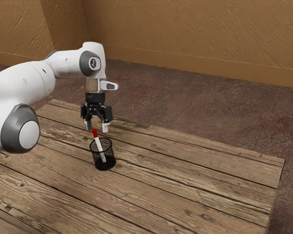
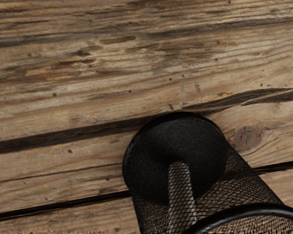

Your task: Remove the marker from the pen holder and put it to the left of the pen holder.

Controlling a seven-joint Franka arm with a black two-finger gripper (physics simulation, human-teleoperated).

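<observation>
In the exterior view my gripper (image 1: 96,127) hangs fingers-down above the pen holder, its two light fingertips apart and nothing held between them. The black mesh pen holder (image 1: 105,163) stands upright on the table. Leaning inside it is the white marker (image 1: 99,146), its red cap sticking out over the rim, just below the fingertips. The wrist view has the pen holder (image 2: 185,131) near the lower edge, with the marker's white body (image 2: 180,195) seen through the mesh.
The wooden plank table (image 1: 200,195) extends around the holder, with dark gaps between its planks. Its far edge runs behind the gripper. Beyond lie a brown floor and a tan wall.
</observation>
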